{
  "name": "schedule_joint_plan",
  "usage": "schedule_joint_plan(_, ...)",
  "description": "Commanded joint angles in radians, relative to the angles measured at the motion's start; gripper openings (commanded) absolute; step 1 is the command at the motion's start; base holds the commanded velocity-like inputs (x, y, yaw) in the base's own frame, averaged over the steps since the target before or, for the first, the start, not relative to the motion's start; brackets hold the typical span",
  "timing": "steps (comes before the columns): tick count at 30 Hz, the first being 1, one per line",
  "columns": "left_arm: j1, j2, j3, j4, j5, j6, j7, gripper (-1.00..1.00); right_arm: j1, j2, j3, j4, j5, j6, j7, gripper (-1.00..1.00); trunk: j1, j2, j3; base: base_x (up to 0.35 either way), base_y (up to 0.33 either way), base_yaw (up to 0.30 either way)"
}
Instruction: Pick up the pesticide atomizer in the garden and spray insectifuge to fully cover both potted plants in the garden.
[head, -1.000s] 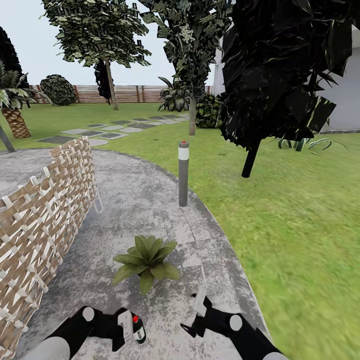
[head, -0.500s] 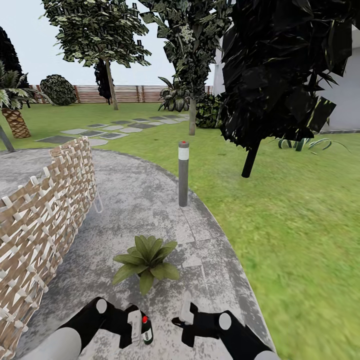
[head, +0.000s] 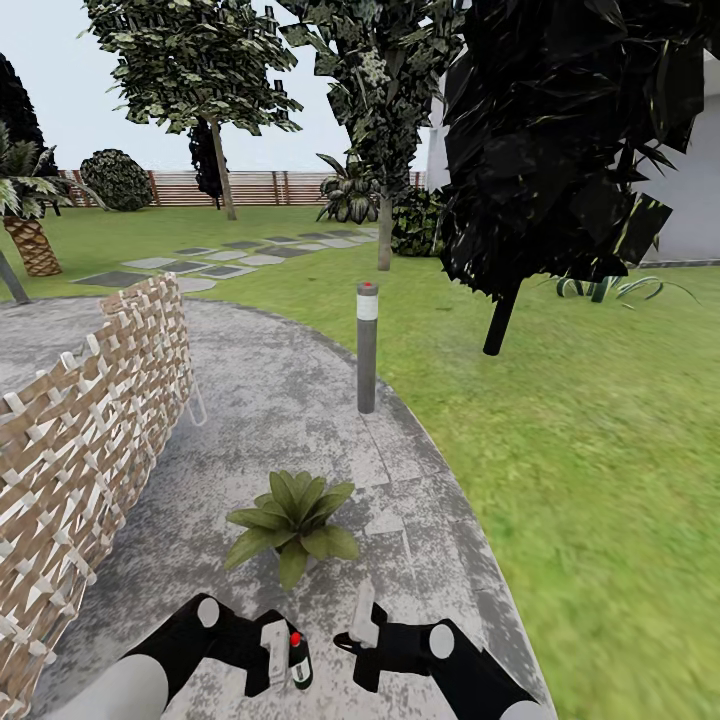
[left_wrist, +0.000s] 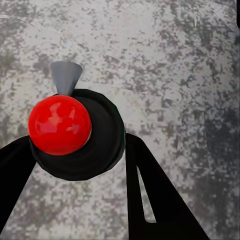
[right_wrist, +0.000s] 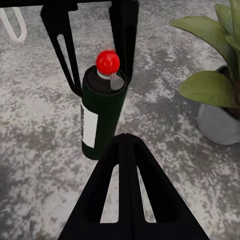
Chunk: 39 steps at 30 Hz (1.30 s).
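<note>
The pesticide atomizer (head: 299, 661) is a dark green bottle with a white label and a red knob on top. It stands upright in my left gripper (head: 288, 660), which is shut on it low over the patio. The left wrist view looks down on the atomizer's red knob (left_wrist: 59, 124) between the black fingers (left_wrist: 150, 192). My right gripper (head: 362, 612) is shut and holds nothing, just to the right of the bottle. In the right wrist view its joined fingertips (right_wrist: 125, 142) point at the atomizer (right_wrist: 101, 117). One potted plant (head: 293, 519) sits just beyond both grippers, its grey pot (right_wrist: 218, 123) beside the bottle.
A woven wicker chair back (head: 85, 430) rises at the left. A grey bollard light (head: 367, 346) stands at the patio (head: 270, 400) edge ahead. Lawn (head: 580, 450) spreads to the right, with trees, stepping stones (head: 205, 262), a palm (head: 30, 215) and a wooden fence (head: 260, 187) beyond.
My left gripper has carried the atomizer a little to the right. My right gripper has swung left and drawn close beside the bottle. The camera has held still.
</note>
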Motion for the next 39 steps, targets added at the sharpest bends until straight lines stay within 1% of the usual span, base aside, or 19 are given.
schedule_joint_plan(1, 0.0, -0.002, 0.009, 0.0, -0.007, -0.004, -0.005, -1.0, 0.0, 0.0, -0.001, -0.001, 0.01, -0.006, 0.0, -1.0, 0.0, 0.0, -0.001, 0.0, 0.0, 0.0)
schedule_joint_plan(4, 0.0, -0.005, 0.011, 0.0, -0.007, -0.004, -0.005, -1.0, 0.0, 0.0, -0.001, -0.001, 0.01, -0.006, 0.0, -1.0, 0.0, 0.0, -0.001, 0.0, 0.0, 0.0)
schedule_joint_plan(22, 0.013, -0.057, 0.013, 0.009, -0.005, -0.005, -0.004, -1.0, 0.0, 0.0, -0.002, -0.001, 0.01, -0.006, 0.0, -1.0, 0.0, 0.0, -0.001, 0.0, 0.0, 0.0)
schedule_joint_plan(25, 0.013, -0.061, 0.013, 0.01, -0.003, -0.005, -0.004, -1.0, 0.0, 0.0, -0.002, -0.001, 0.01, -0.006, 0.0, -1.0, 0.0, 0.0, -0.001, 0.0, 0.0, 0.0)
schedule_joint_plan(32, 0.01, -0.062, 0.013, 0.011, 0.004, -0.005, -0.004, -1.0, 0.0, 0.0, -0.002, -0.001, 0.01, -0.006, 0.0, -1.0, 0.0, 0.0, -0.001, 0.0, 0.0, 0.0)
schedule_joint_plan(39, 0.009, -0.081, 0.014, 0.011, 0.006, -0.012, -0.004, -1.0, 0.0, 0.0, -0.002, -0.001, 0.01, -0.006, 0.0, -1.0, 0.0, 0.0, -0.001, 0.0, 0.0, 0.0)
